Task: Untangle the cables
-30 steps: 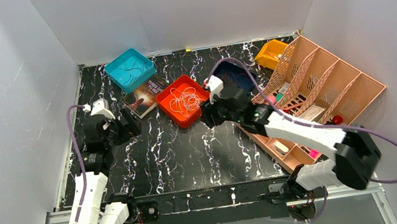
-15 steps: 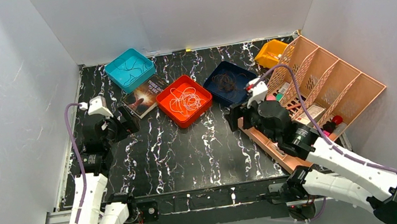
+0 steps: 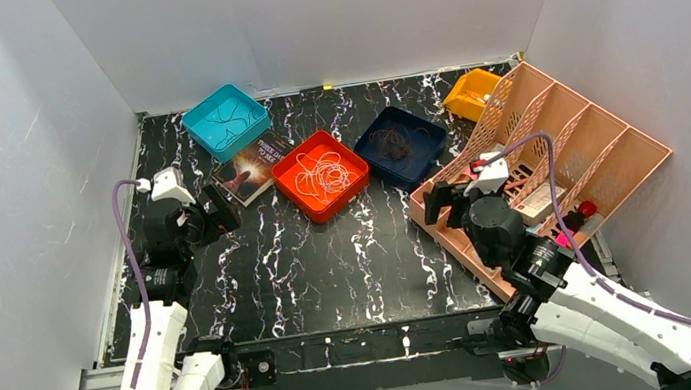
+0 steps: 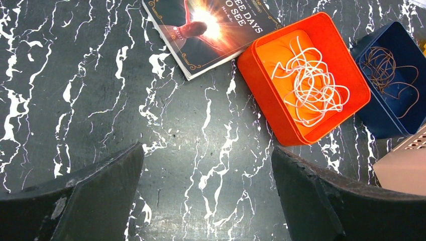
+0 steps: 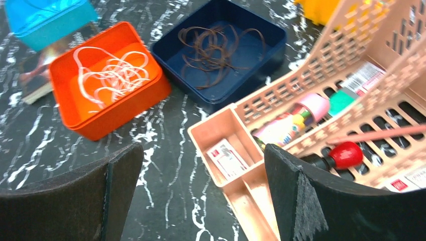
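cables (image 4: pixel 309 83): likely light, limp, springy, snag-prone | hold: one outer loop | left gripper (image 4: pixel 206 148), right gripper (image 5: pixel 203 146): both wide, empty

I see my right arm (image 3: pixel 620 315) pull back from the gap between the orange square plastic tray (image 3: pixel 298 195) and the navy square plastic tray (image 3: pixel 383 165) and fold down toward its base. The right gripper (image 3: pixel 443 200) now hangs over the near left corner of the pink slotted plastic desk organiser (image 3: pixel 643 151). With the arm out of the way, I see the whole navy tray and the dark brown cable (image 3: pixel 397 140) lying in it, which the arm covered a second ago. The gripper's jaws have also spread wider and now stand fully apart with nothing between them.
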